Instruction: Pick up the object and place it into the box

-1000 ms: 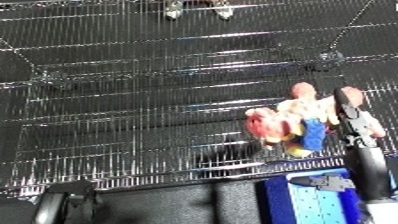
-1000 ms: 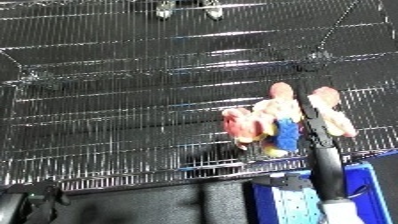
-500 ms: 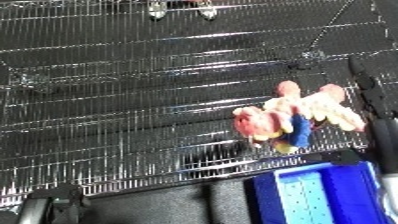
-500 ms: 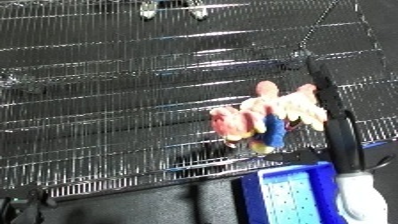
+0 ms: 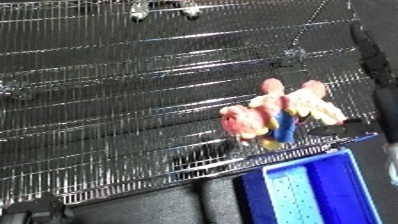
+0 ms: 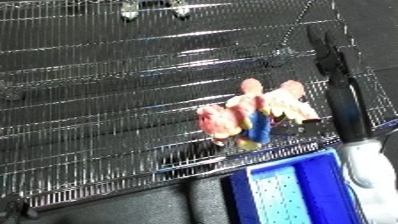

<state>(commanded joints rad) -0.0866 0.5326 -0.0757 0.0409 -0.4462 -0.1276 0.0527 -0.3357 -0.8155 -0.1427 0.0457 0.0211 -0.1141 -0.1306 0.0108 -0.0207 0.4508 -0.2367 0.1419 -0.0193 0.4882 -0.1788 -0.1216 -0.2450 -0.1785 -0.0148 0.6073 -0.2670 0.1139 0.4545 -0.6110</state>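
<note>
A pink and cream plush toy (image 6: 253, 112) with blue and yellow parts lies on the wire mesh table (image 5: 115, 100), close to its front right edge. A blue bin (image 6: 306, 187) sits below that edge, just in front of the toy and to its right. My right hand (image 6: 338, 85) comes up from the lower right and stretches along the toy's right side. Its black fingers are straight and reach past the toy toward the far side. I see a small gap between hand and toy. My left hand is partly in view at the lower left.
The mesh table fills most of both views, with bare mesh left of the toy. Its front edge (image 5: 178, 185) runs diagonally, with dark floor below. Two small grey objects (image 5: 160, 9) show at the far edge.
The camera has tilted and shifted, so the bin shows more. My right hand has gone from beside the toy to farther out, its fingers now past it. The toy lies where it was.
</note>
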